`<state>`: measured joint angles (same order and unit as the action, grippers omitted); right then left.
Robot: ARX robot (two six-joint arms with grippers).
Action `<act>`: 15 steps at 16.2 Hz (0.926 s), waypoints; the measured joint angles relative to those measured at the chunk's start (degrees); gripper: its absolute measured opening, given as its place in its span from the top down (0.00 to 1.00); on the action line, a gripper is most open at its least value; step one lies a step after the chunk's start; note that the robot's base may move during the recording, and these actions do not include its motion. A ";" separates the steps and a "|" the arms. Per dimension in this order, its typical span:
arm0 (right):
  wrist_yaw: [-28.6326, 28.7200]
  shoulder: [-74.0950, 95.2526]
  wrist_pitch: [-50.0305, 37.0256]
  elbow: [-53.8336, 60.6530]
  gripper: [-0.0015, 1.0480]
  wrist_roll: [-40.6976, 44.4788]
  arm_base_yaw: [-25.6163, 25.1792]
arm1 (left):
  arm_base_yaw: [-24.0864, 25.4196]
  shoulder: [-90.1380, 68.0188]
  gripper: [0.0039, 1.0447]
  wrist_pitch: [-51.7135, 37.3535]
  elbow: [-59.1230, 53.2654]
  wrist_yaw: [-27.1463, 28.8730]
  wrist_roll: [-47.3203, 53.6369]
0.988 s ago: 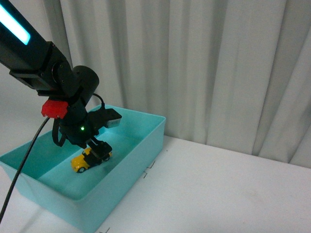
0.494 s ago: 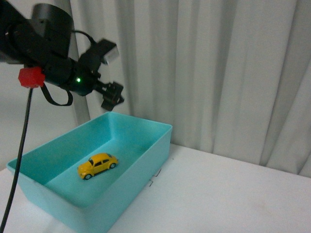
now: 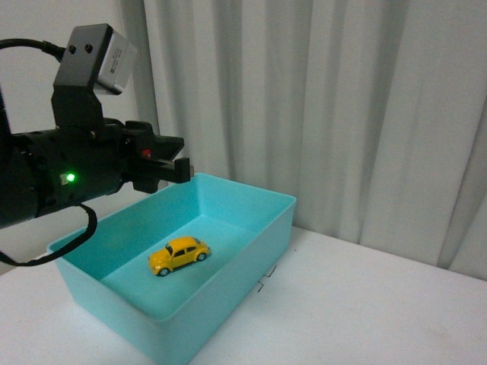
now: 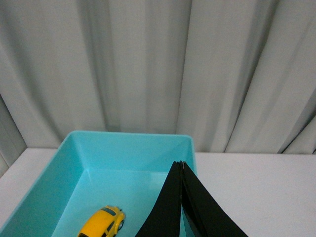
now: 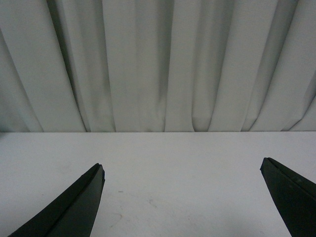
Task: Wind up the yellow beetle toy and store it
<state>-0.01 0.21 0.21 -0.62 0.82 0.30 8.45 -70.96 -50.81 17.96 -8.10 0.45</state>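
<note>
The yellow beetle toy [image 3: 179, 255] sits on its wheels on the floor of a turquoise bin [image 3: 228, 308]; the left wrist view also shows the yellow beetle toy [image 4: 101, 224] low in the turquoise bin [image 4: 131, 140]. My left gripper [image 3: 186, 169] is raised well above the bin's left side, shut with nothing between its fingers; in its own view the left gripper [image 4: 180, 164] shows both black fingers pressed together. My right gripper [image 5: 182, 168] is open over bare white table, holding nothing, and is absent from the front view.
The bin stands on a white table [image 3: 365, 304] with grey-white curtains [image 3: 327, 106] close behind. Small black marks [image 3: 266, 277] lie on the table by the bin's right wall. A black cable [image 3: 30, 46] runs off the left arm.
The left gripper let go of the beetle toy inside the bin, rose clear of it and turned level. The toy stays on the bin floor. The front view shifted, so the bin sits further right.
</note>
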 joint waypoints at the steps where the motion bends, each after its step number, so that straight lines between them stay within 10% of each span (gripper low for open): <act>1: 0.00 0.00 0.00 0.00 0.06 0.00 0.00 | -1.07 3.43 0.99 -0.35 -1.90 0.70 -0.09; 15: 0.00 0.00 0.00 0.00 0.06 0.00 0.00 | -8.41 35.93 0.99 16.41 -17.35 8.13 -0.11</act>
<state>-0.01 0.21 0.21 -0.62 0.82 0.30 0.03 -35.03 -34.39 0.60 0.03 0.34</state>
